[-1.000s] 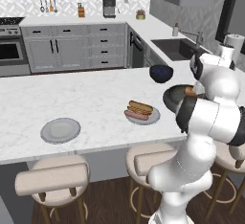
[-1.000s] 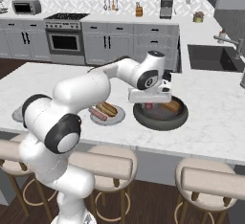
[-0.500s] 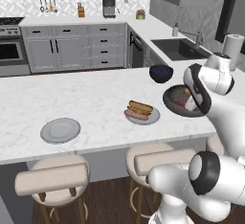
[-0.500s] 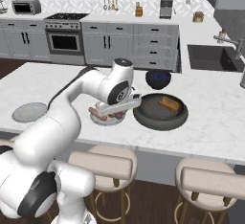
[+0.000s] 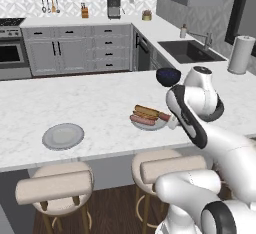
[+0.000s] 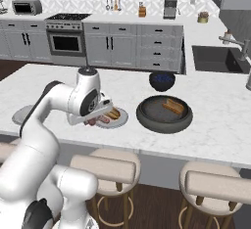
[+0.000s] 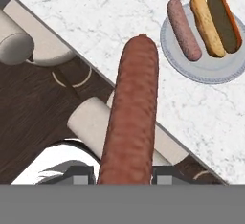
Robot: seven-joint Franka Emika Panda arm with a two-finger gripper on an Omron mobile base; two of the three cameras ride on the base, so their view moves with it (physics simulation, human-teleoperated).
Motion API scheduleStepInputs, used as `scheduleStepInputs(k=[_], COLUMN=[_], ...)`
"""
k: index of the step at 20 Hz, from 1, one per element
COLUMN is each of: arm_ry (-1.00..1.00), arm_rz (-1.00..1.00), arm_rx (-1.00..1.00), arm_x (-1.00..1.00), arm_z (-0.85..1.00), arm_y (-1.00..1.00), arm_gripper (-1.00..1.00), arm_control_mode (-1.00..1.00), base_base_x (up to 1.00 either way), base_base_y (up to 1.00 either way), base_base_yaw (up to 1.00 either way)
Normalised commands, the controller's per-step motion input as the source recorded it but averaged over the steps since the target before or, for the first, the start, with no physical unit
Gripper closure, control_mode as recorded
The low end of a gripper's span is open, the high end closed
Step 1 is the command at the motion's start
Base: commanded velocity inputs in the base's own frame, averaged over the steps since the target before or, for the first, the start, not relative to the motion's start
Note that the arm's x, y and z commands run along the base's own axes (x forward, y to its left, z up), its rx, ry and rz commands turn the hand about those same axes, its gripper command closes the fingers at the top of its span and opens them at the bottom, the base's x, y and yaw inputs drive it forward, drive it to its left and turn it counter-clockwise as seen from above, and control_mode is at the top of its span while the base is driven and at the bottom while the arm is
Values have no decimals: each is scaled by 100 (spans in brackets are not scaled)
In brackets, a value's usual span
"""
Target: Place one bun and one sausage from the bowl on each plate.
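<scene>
**One plate is served, the second sausage is in the gripper**

You can see in the hand view that the gripper (image 7: 122, 177) is clenched on a sausage (image 7: 131, 117). The sausage stands out along the fingers and hangs over the edge of the counter (image 7: 95, 7), above the stools (image 7: 28, 39) and the dark floor.

About half of the task looks done. The near plate (image 5: 150, 124) already holds a bun (image 5: 146, 111) and a sausage (image 5: 142, 120); in the hand view the same plate (image 7: 210, 74) shows a pinkish sausage (image 7: 184, 29) beside the split bun (image 7: 215, 19). You do not need to touch this plate again, in my judgement.

The second plate (image 5: 63, 136) lies well apart to the left on the counter and has nothing on it. The sausage in the gripper most likely belongs there.

The wide dark dish (image 6: 164, 114) still holds one bun (image 6: 172, 106), lying toward its right side. I see no sausage left in it. Behind it stands a smaller dark blue bowl (image 6: 162, 80); I cannot tell what is inside.

What is left, as I judge it: set the held sausage on the bare plate, then bring the last bun from the dish to that plate.
</scene>
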Motion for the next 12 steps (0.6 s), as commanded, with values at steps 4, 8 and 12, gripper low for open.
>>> scheduleStepInputs(k=[4,8,12], arm_ry=[5,16,33], arm_rz=[0,-5,-4], arm_rx=[-3,-7,-18], arm_x=[1,18,18], arm_z=[-3,7,19], arm_y=[100,100,100], arm_gripper=[100,100,100], arm_control_mode=[-100,-100,-100], base_base_x=[0,0,0], base_base_y=[0,0,0], base_base_yaw=[0,0,0])
